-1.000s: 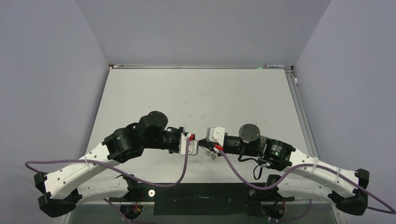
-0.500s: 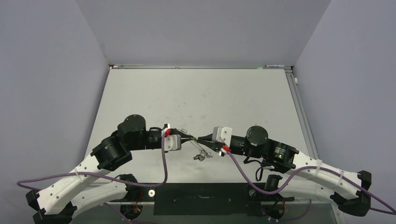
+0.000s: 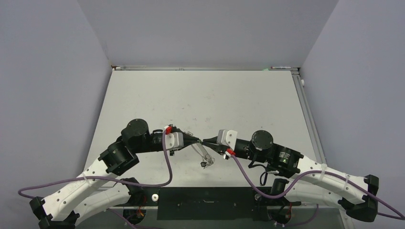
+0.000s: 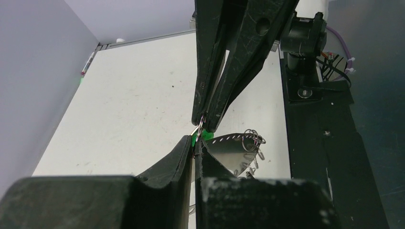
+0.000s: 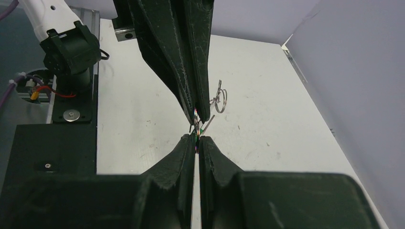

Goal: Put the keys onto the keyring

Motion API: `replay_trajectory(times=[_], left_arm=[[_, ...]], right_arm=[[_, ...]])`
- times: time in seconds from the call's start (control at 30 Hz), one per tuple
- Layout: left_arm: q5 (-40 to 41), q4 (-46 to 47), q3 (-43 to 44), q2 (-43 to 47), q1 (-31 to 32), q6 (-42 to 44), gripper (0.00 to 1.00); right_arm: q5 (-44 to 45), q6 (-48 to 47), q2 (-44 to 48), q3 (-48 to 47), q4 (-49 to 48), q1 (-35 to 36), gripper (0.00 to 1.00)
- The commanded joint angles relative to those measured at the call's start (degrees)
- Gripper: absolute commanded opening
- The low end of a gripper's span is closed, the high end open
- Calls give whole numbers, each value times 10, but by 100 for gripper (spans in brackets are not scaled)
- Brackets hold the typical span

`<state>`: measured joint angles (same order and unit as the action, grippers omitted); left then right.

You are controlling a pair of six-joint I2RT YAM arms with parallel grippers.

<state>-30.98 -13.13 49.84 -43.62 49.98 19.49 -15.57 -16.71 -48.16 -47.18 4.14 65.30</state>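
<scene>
Over the near middle of the table [image 3: 205,98] my two grippers meet tip to tip. The left gripper [image 3: 198,141] [image 4: 195,142] is shut on the green head of a key [image 4: 206,135]. The right gripper [image 3: 206,142] [image 5: 197,138] is shut on a thin silver wire that looks like the keyring [image 4: 198,128], right against that key. Beneath the tips hangs a wire loop [image 3: 202,153] carrying a bunch of small rings [image 4: 251,138] and a shiny silver piece [image 4: 231,153]. The green key's blade [image 5: 209,121] sticks out toward the far side.
A small wire ring [image 5: 218,98] [image 3: 188,133] hangs in the air just beyond the left gripper. Purple cables [image 3: 167,167] loop from both wrists. A black base plate [image 3: 205,202] runs along the near edge, and grey walls close in the other three sides.
Both grippers have shifted slightly toward the far side, still tip to tip. The left wrist has turned a little and its arm has swung left. The hanging bunch now dangles lower below the tips.
</scene>
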Motion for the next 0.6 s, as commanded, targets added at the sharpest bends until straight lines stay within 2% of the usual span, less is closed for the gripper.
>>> replay_trajectory(times=[0.0,0.57], left_arm=[[-36,144,-11,15,-6,-74,0],[-62,280,-72,46,-31,-163,0]], right_arm=[[23,-2,17,28,-75,-1,5],[47,-27,19,76,-113,-1,5]])
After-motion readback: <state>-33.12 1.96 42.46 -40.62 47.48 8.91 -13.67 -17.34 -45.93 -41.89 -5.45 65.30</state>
